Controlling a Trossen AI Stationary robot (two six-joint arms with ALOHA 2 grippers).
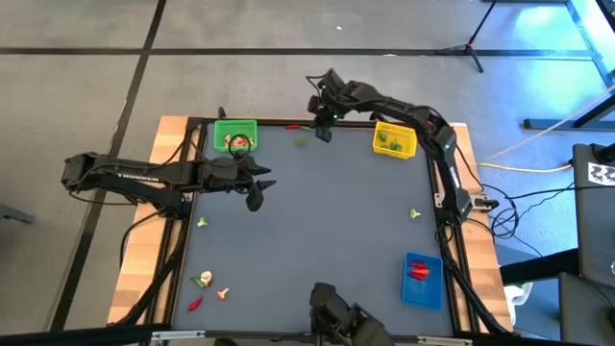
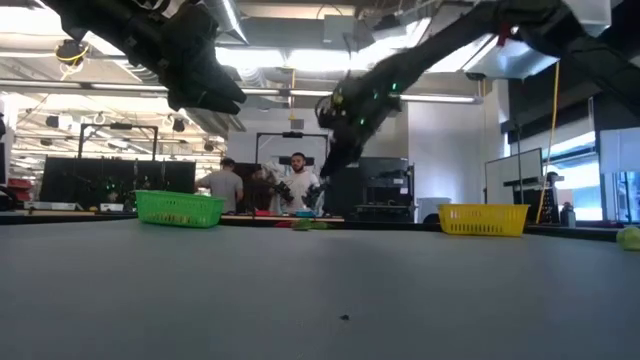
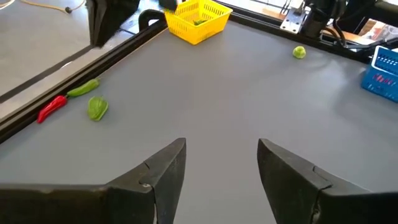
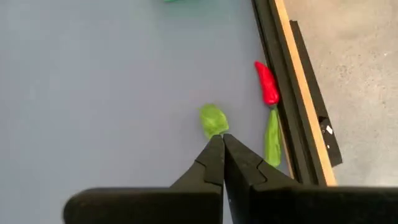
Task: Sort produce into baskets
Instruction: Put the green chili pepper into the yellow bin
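Observation:
My right gripper (image 4: 221, 144) is shut with nothing between its fingers. It hangs above the far edge of the table (image 1: 322, 133), between the green basket (image 1: 235, 135) and the yellow basket (image 1: 394, 140). Below its tips three pieces of produce lie on the mat: a round green piece (image 4: 213, 119), a long green piece (image 4: 272, 138) and a red chili (image 4: 267, 84). My left gripper (image 3: 222, 155) is open and empty above the mat, just in front of the green basket (image 1: 256, 195). The blue basket (image 1: 423, 281) stands at the near right and holds red pieces.
More loose produce lies on the mat: a green piece (image 1: 415, 213) at the right, a pale green one (image 1: 202, 222) at the left, and four pieces at the near left (image 1: 204, 282). A black raised frame (image 4: 280, 93) borders the far edge. People stand in the room beyond (image 2: 292, 180).

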